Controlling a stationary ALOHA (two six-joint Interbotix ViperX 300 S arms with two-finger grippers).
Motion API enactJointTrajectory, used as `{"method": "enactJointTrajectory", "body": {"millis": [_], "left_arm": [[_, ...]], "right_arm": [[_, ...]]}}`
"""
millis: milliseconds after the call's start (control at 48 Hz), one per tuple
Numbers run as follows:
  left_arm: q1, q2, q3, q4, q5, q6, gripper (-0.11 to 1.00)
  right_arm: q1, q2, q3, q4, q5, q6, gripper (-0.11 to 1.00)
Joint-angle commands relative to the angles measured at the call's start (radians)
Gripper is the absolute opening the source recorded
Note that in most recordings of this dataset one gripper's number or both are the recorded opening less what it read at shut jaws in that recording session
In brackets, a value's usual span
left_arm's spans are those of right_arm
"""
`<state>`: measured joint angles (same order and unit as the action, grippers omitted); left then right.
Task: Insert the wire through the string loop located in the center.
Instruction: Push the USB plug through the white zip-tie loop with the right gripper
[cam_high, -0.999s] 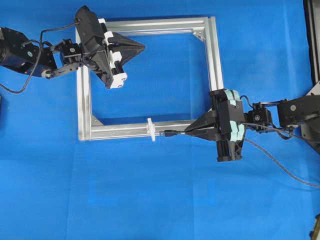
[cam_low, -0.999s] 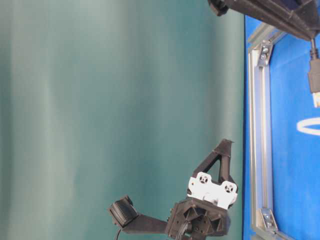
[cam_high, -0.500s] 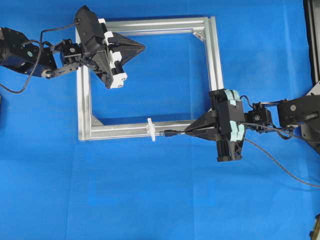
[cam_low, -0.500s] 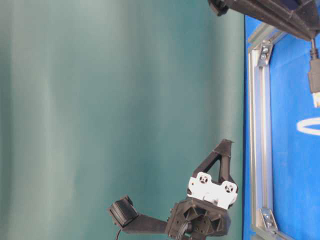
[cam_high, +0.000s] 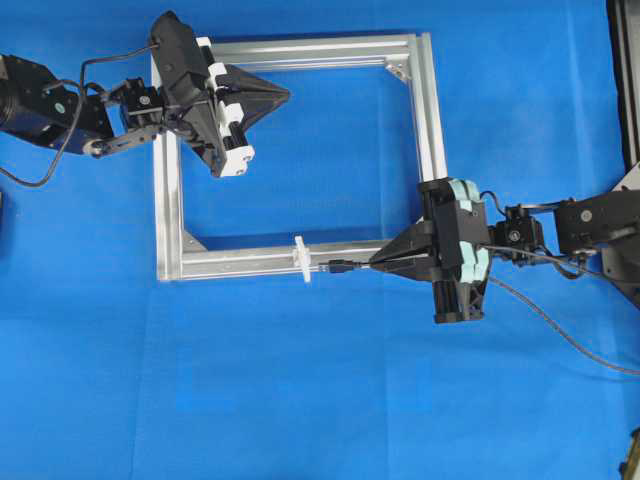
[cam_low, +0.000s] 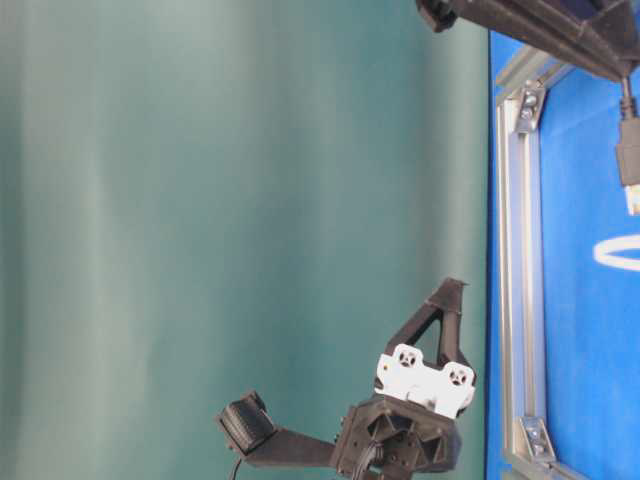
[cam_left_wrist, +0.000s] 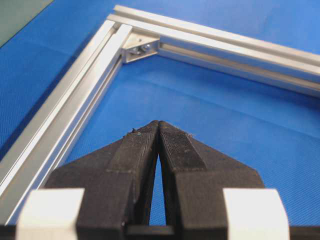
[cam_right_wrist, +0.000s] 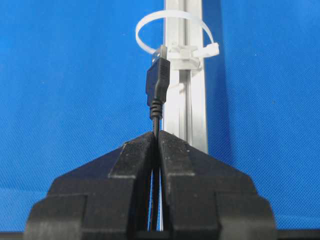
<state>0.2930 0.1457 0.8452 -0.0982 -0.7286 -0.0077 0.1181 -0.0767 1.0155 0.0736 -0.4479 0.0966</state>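
On the blue surface (cam_high: 320, 400), along the near bar of the aluminium frame (cam_high: 430, 120), the right pincer (cam_high: 372, 264) is clamped on the wire (cam_right_wrist: 156, 107), its USB plug just short of the string loop (cam_right_wrist: 172, 30). Over the frame's far corner, the left pincer (cam_high: 288, 95) hangs pressed together, holding nothing.
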Motion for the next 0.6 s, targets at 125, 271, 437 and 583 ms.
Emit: {"method": "enactJointTrajectory", "body": {"millis": [125, 271, 437, 583], "left_arm": [[-0.002, -0.029, -0.009, 0.003, -0.005, 0.002, 0.0], [-0.002, -0.031, -0.009, 0.003, -0.006, 0.002, 0.0], [-0.002, -0.031, -0.006, 0.003, -0.005, 0.002, 0.0], [-0.002, -0.031, -0.006, 0.003, -0.005, 0.002, 0.0]], "right_arm": [[0.0, 0.005, -0.037, -0.002, -0.011, 0.0, -0.02], [-0.002, 0.04, -0.074, -0.003, -0.009, 0.0, -0.02], [0.0, 0.089, -0.13, -0.003, -0.009, 0.0, -0.02], [0.002, 0.129, -0.184, -0.005, -0.008, 0.0, -0.02]]}}
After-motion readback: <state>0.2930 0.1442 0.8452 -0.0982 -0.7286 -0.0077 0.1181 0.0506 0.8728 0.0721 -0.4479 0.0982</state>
